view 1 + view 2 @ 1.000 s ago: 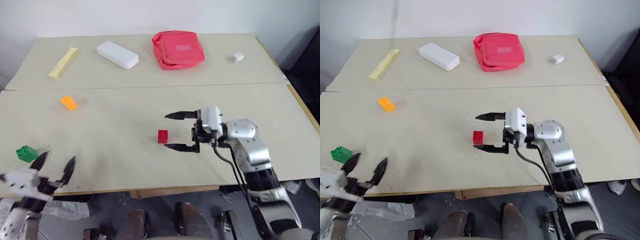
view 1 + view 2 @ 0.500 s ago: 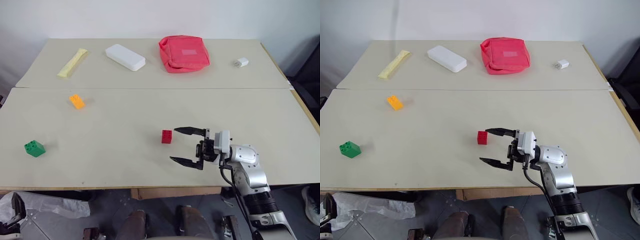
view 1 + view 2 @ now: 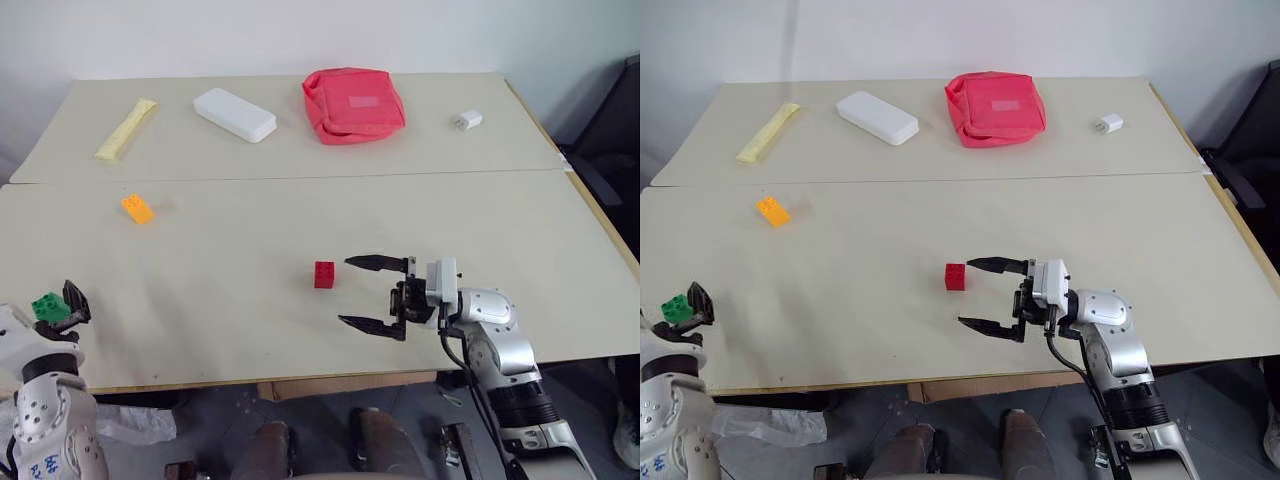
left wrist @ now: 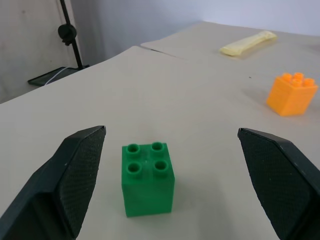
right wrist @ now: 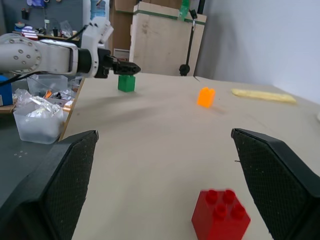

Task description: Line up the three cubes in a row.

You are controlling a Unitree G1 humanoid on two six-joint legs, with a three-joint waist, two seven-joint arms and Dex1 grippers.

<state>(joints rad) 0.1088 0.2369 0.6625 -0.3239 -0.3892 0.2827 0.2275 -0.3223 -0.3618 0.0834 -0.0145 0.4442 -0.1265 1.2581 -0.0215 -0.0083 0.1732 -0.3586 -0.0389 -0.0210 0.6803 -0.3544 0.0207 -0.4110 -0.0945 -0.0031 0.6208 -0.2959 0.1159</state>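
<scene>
The three bricks are not in a row yet; they sit far apart on the worktop (image 3: 250,230). The green brick (image 4: 148,177) is by the near left edge, the orange brick (image 3: 138,208) is farther back on the left, and the red brick (image 3: 324,274) is near the middle. I think the step now is picking up the green brick. The left gripper (image 4: 170,165) is level with the worktop, its jaws are wide open, and the green brick sits between them, a bit closer to one finger, with nothing held. Next, I think the jaws need to slide a little more around the brick and then squeeze it gently, so it does not tip or skid away. After that it can go over next to the red brick. The right gripper (image 3: 372,293) waits just beside the red brick, jaws wide open too, holding nothing and not touching it. Compared with half a second ago, the left gripper has come up from below the worktop edge and now reaches the green brick. The right gripper has hardly moved since then. None of the bricks has moved.
</scene>
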